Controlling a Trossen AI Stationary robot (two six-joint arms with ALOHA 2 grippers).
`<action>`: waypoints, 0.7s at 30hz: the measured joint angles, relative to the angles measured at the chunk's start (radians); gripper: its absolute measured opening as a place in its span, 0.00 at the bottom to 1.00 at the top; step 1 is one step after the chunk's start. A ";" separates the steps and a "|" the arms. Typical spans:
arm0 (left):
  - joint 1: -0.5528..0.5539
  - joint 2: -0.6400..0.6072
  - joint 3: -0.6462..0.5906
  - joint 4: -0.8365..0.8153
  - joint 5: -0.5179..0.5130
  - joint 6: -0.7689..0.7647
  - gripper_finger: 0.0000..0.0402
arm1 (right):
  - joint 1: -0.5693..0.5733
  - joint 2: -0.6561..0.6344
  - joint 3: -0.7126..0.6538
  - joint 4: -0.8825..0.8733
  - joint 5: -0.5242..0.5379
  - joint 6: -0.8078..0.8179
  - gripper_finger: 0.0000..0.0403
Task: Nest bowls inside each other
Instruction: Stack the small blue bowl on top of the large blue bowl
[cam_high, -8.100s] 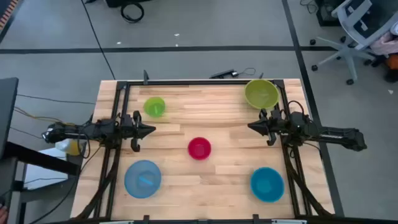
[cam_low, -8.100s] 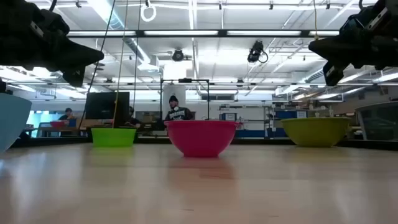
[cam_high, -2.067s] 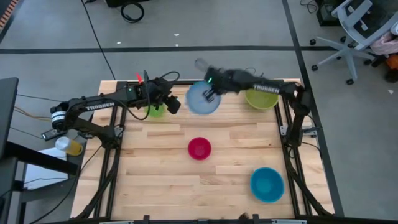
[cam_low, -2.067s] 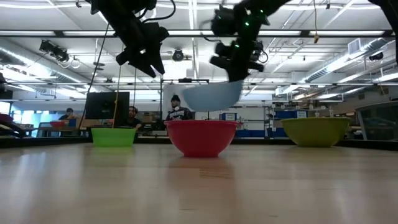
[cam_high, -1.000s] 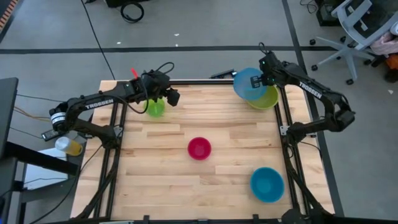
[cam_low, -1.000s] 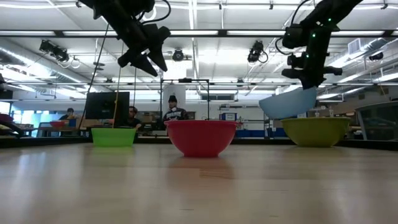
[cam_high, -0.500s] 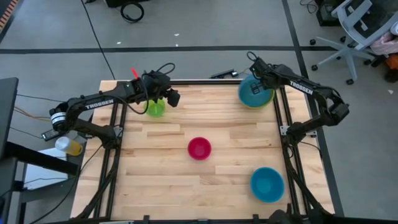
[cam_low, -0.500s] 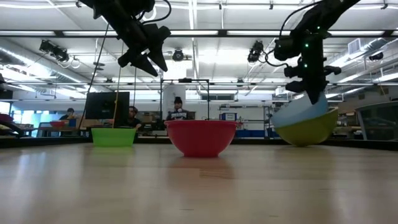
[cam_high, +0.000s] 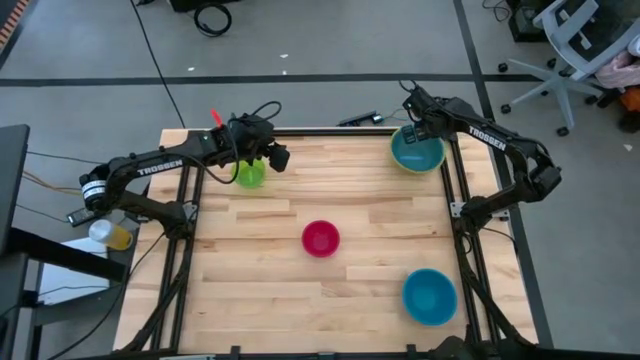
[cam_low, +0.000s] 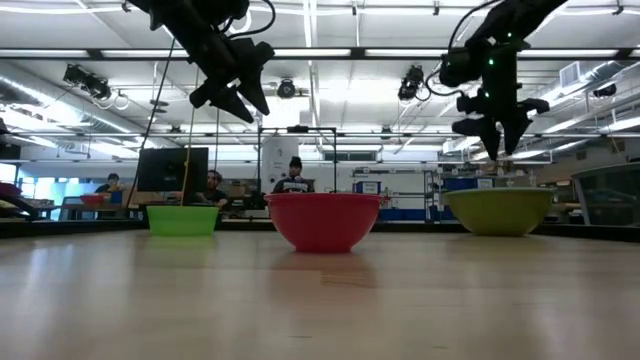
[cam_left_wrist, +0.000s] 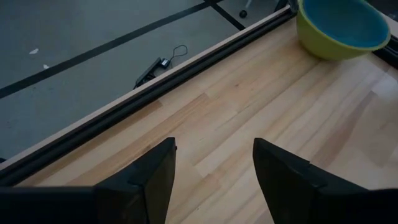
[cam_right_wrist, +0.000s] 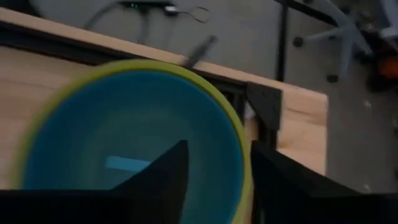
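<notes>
The light blue bowl (cam_high: 417, 152) sits nested in the large olive-green bowl (cam_low: 497, 210) at the table's far right corner. My right gripper (cam_low: 497, 148) hangs open just above their far rim, touching nothing. My left gripper (cam_high: 279, 158) is open in the air, just right of the small lime-green bowl (cam_high: 249, 174) at the far left. The magenta bowl (cam_high: 321, 238) stands mid-table. The teal-blue bowl (cam_high: 430, 296) stands near the front right. In the left wrist view the nested pair (cam_left_wrist: 342, 25) shows far off.
A black frame rail (cam_high: 320, 131) runs along the table's far edge, with uprights at the sides. A dark corner bracket (cam_right_wrist: 264, 107) sits right behind the olive bowl. Bare wood lies between the bowls. People sit in the room beyond the table.
My right gripper has carried the light blue bowl toward the table's right edge and down into the olive-green bowl. It tipped more steeply, opened and let go. The blue bowl, tilted half a second ago, now lies level inside.
</notes>
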 joint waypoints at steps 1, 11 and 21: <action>0.000 0.000 0.000 -0.001 0.002 0.006 0.54 | 0.005 -0.008 0.011 0.006 -0.026 -0.033 0.47; 0.004 0.000 0.000 0.019 0.093 0.188 0.54 | 0.263 -0.080 0.047 0.098 -0.411 -0.142 0.50; -0.068 0.000 0.000 0.027 0.114 0.271 0.54 | 0.782 -0.073 0.014 -0.114 -0.482 -0.120 0.47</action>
